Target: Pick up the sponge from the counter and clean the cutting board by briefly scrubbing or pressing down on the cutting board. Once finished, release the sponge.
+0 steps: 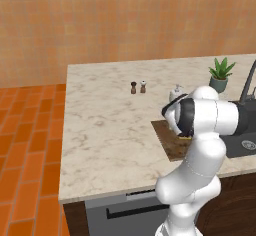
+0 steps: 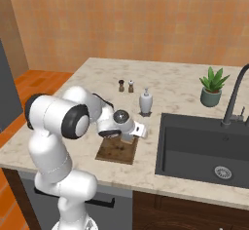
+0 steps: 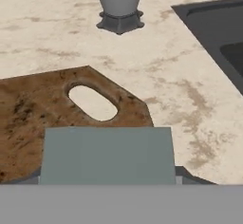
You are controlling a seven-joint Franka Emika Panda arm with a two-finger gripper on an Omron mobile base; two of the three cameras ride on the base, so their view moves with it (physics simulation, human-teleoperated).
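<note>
The sponge shows its grey-blue top at the bottom of the hand view, held above the dark brown cutting board just below the light handle slot. My gripper is shut on the sponge, with a dark fingertip peeking out at each side. In the right base view the hand hangs low over the far end of the cutting board. From the left base view the arm covers the right part of the cutting board on the marble counter.
A grey soap dispenser stands just beyond the board. The dark sink with its faucet lies to the right. Two small shakers and a potted plant stand farther back.
</note>
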